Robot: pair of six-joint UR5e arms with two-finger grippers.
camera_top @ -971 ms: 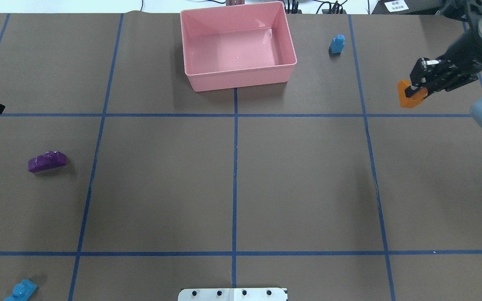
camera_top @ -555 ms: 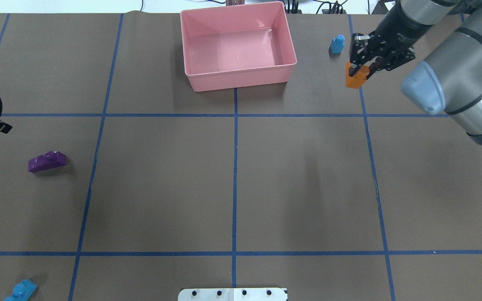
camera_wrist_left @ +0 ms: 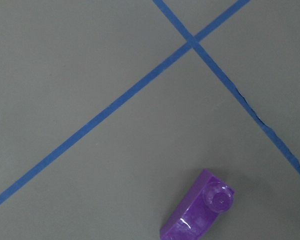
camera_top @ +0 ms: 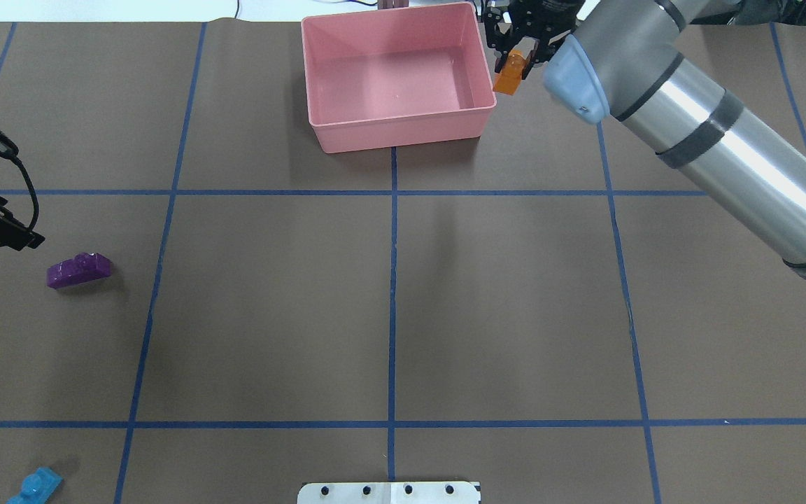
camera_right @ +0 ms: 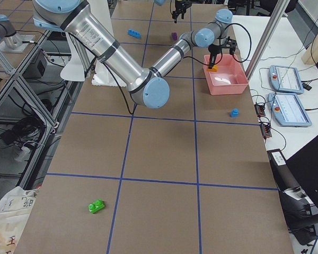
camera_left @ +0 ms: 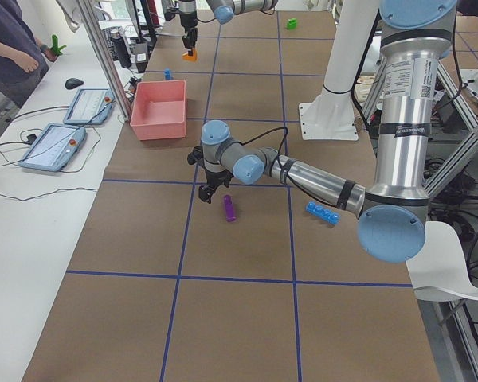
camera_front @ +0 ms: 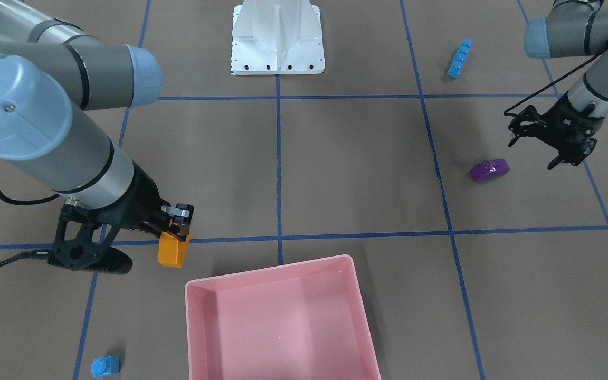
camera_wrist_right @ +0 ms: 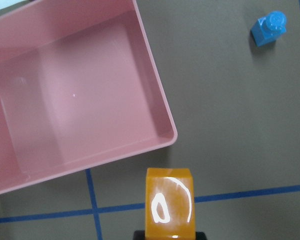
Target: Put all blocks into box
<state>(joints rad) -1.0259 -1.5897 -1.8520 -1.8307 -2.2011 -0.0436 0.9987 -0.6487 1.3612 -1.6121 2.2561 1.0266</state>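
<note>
My right gripper (camera_top: 515, 50) is shut on the orange block (camera_top: 511, 75) and holds it in the air just outside the right wall of the pink box (camera_top: 403, 134). The right wrist view shows the orange block (camera_wrist_right: 170, 202) beside the box's corner (camera_wrist_right: 65, 171), and the small blue block (camera_wrist_right: 269, 28) on the table. My left gripper (camera_front: 535, 152) is open and empty, hovering close to the purple block (camera_front: 488, 170). The purple block also shows in the left wrist view (camera_wrist_left: 200, 215). The long blue block (camera_front: 459, 51) and the green block (camera_right: 97, 206) lie far from the box.
The white robot base plate (camera_front: 277, 66) stands at the table's near edge. Blue tape lines grid the brown table. The right arm's big links (camera_top: 711, 133) stretch over the table's right half. Tablets and an operator (camera_left: 12, 48) are beyond the far edge.
The right arm has carried the orange block leftward from the table's right side to the box's right wall. The left gripper has come further into view, toward the purple block.
</note>
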